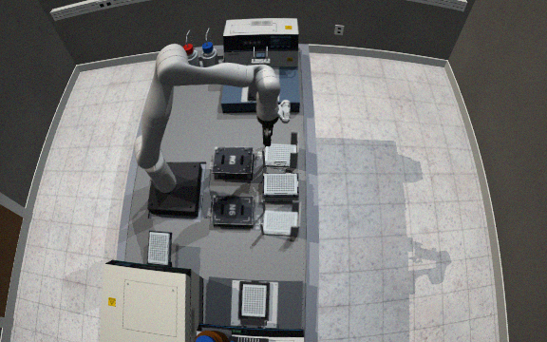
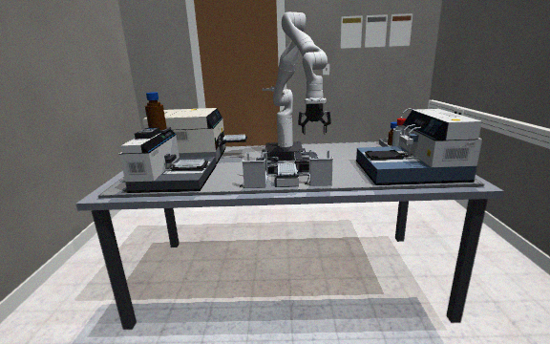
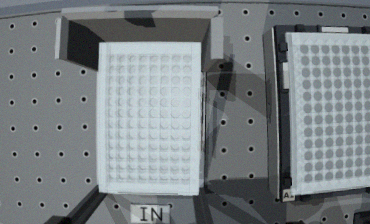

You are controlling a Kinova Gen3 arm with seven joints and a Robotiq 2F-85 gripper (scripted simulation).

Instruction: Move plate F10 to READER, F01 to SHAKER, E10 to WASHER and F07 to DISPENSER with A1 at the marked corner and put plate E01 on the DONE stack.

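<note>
The white, many-welled rectangular plate on top in IN (image 1: pixel 280 154) (image 3: pixel 149 117) lies below the black two-fingered gripper (image 1: pixel 267 142) (image 2: pixel 315 130), with a good gap of air between them. It sits within the pale, high-walled IN rack (image 1: pixel 294 139) (image 2: pixel 321 173) (image 3: pixel 136 11), the landmark for what follows; the exterior view hides the plate behind the rack's wall. In the wrist view it is left of the middle, its long sides running nearly up and down the picture, its lower short end near the IN label (image 3: pixel 150 214).

The gripper points down above the IN rack's level, its fingers spread fully apart. They hold nothing and touch neither plate nor rack.

Just beside the IN rack, a second white plate with grey-looking wells (image 1: pixel 280 184) (image 2: pixel 287 168) (image 3: pixel 336 112) rests on a black holder (image 3: pixel 281 130), an A1 mark (image 3: pixel 288 195) by its lower left corner in the wrist view. Beyond this holder from the IN rack is another pale walled rack (image 1: pixel 294 232) (image 2: pixel 254 173), with a white plate (image 1: pixel 279 223) in it. The black RG nest (image 1: pixel 233 171) lies beside the IN rack, on the side toward the arm's base.
</note>
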